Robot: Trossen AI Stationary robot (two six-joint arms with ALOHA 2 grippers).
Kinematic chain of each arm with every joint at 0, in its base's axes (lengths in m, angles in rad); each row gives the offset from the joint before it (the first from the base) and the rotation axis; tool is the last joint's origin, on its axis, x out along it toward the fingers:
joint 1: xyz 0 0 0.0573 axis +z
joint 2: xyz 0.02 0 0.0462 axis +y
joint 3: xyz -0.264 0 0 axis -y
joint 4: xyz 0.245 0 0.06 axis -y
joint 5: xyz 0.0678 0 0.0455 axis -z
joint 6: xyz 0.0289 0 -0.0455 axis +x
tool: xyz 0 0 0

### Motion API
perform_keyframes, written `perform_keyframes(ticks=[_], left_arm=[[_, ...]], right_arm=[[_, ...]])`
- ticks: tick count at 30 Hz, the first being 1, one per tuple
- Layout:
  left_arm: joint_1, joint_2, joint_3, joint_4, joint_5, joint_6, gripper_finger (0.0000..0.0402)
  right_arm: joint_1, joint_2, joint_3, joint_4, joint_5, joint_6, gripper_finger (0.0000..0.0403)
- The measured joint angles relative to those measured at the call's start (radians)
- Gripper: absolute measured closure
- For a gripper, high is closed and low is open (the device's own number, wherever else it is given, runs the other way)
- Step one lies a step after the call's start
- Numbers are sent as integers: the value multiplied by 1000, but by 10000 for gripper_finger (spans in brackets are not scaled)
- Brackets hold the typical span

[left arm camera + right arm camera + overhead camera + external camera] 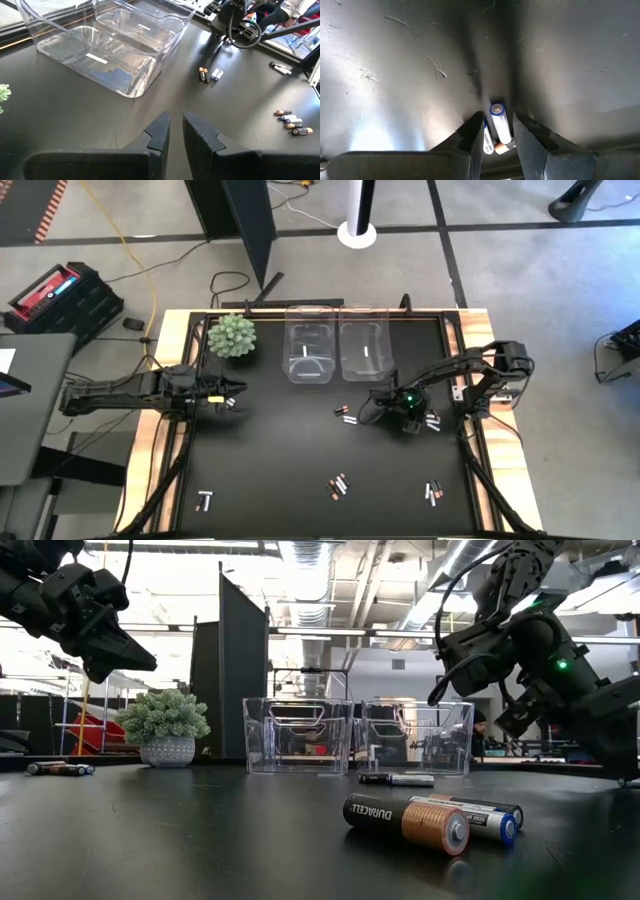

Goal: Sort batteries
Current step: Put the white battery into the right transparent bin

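Observation:
Small batteries lie in loose groups on the black table (280,450): by my right gripper (432,422), at mid table (346,415), and along the near edge (338,485) (433,493) (204,501). My right gripper (499,131) points steeply down at the table's right. One finger stands on each side of a white, blue-ended battery (499,125) and a second one (488,137); a copper-ended one (500,148) lies behind them. My left gripper (176,131) hovers at the left (238,390), fingers a narrow gap apart with nothing between them. My right gripper comes from above, slanting, with its fingers (470,131) along the two side-by-side batteries, which lie flat on the table. The batteries nearly fill the gap. Whether the fingers touch them, I cannot tell.
Two clear bins (310,345) (364,345) stand side by side at the far middle, each with a small white piece inside. A potted plant (232,335) stands at the far left. More batteries (60,768) lie under my left gripper. A raised frame (470,380) borders the table.

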Motion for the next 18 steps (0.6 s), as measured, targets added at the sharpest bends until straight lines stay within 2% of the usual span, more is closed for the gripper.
perform_keyframes(ticks=[12,18], left_arm=[[0,0,0,0,0,0,352],[0,0,0,0,0,0,352]], right_arm=[[0,-2,-62,65,-2,59,283],[0,-2,-63,82,-6,61,314]])
